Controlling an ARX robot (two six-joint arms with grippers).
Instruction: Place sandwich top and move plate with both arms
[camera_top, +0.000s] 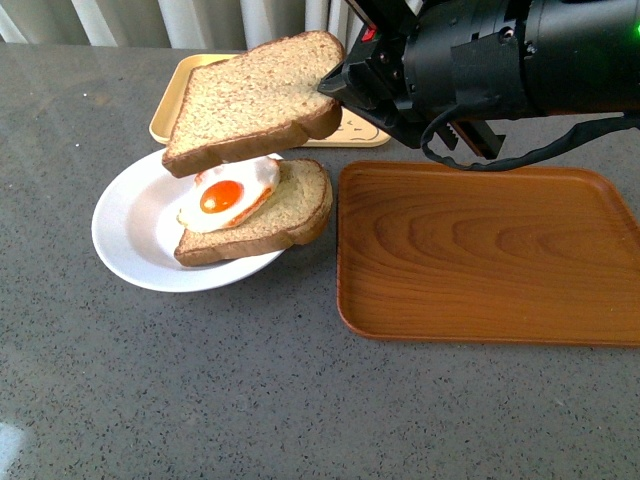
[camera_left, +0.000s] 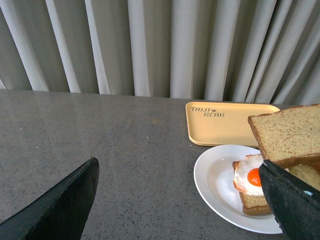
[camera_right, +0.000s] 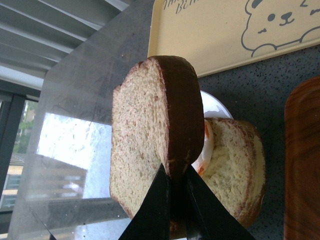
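Observation:
The sandwich top (camera_top: 255, 100), a bare brown bread slice, hangs in the air just above the egg-topped slice (camera_top: 265, 210) on the white plate (camera_top: 130, 225). My right gripper (camera_top: 335, 88) is shut on its right edge; in the right wrist view the two black fingers pinch the crust of the sandwich top (camera_right: 150, 135) at the right gripper (camera_right: 175, 192). The left gripper (camera_left: 180, 200) is open, low over the grey tabletop left of the plate (camera_left: 215, 185), with nothing between its fingers. The sandwich top (camera_left: 290, 135) also shows at the edge of the left wrist view.
A brown wooden tray (camera_top: 490, 255) lies right of the plate. A yellow bear tray (camera_top: 190, 95) sits behind it, also seen as the yellow tray (camera_left: 225, 122) before grey curtains. Grey speckled table (camera_top: 250, 400) spreads in front.

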